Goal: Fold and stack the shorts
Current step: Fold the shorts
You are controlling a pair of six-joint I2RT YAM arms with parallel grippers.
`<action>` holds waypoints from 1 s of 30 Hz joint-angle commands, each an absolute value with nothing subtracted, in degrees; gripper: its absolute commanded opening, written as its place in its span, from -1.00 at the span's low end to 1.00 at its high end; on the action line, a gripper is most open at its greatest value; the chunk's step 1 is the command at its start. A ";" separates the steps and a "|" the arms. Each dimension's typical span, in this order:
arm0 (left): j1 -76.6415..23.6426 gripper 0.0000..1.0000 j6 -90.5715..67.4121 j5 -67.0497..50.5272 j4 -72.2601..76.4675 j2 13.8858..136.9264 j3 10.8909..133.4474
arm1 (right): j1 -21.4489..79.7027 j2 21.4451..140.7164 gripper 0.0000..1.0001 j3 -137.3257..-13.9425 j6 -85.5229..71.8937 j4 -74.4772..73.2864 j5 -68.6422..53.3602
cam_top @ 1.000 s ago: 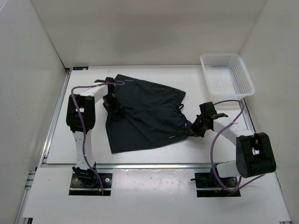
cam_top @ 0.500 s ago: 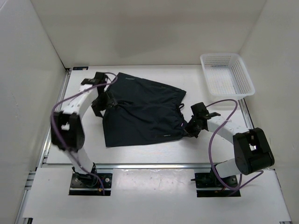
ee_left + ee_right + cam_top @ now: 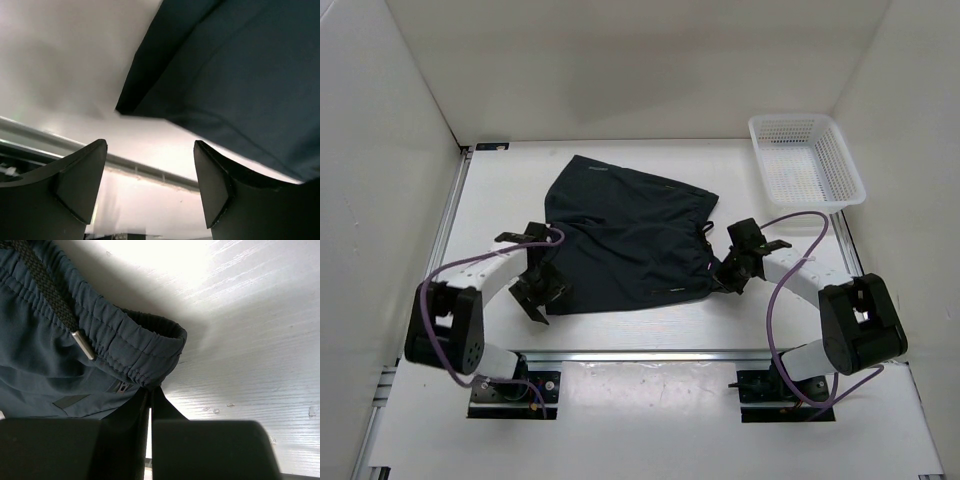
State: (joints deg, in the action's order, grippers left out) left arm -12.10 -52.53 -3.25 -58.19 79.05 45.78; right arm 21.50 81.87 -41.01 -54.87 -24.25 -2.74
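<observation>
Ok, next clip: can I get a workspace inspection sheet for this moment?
Surface: white table, no spills seen.
Job's things: shorts lie flat mid-table, waistband toward the right arm.
Clutter: white mesh basket, far right corner, empty.
Grippers: left gripper open by the near hem corner; right gripper shut, tips at the waistband.
Cables: purple cable looped along each arm.
Surroundings: white walls on three sides.
</observation>
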 commanded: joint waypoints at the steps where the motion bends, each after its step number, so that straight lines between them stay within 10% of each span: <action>1: -12.74 0.61 -55.11 -3.96 -52.38 83.47 45.26 | 21.80 81.39 -1.00 -43.15 -54.40 -24.70 -1.85; 8: -13.27 0.24 -55.63 1.84 -51.06 91.13 50.18 | 21.80 79.55 -1.00 -42.10 -53.88 -25.22 -1.05; 12: -13.27 -0.79 -55.11 1.85 -51.06 91.06 50.80 | 21.80 78.32 -1.00 -42.10 -52.56 -27.06 0.87; 30: -13.27 -0.79 -56.78 9.58 -71.37 62.06 62.83 | 25.75 50.29 -1.00 -37.35 -50.45 -47.54 5.19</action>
